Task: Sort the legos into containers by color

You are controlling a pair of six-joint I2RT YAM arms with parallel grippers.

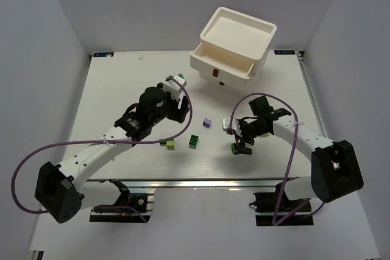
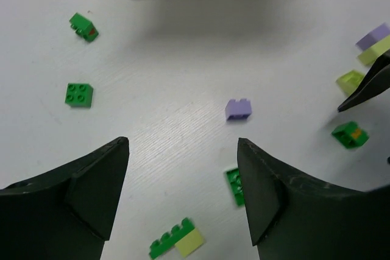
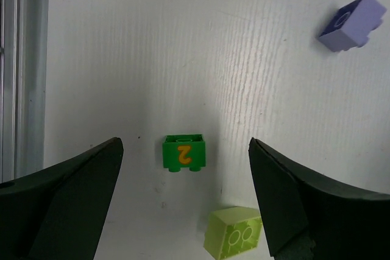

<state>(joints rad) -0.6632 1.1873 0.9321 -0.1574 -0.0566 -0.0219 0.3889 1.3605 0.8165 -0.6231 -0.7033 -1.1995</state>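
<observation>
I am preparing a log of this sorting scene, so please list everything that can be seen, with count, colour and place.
table: one, white, under everything.
drawer unit: one, white with brown handles, far side of table, upper drawer pulled out.
dark green legos: five, scattered on table between the arms.
lime legos: three, one beside a long green one, two near right gripper.
purple legos: two, one mid-table, one by right gripper.
left gripper: black, open, above table, holding nothing.
right gripper: black, open, over green lego marked 2.
</observation>
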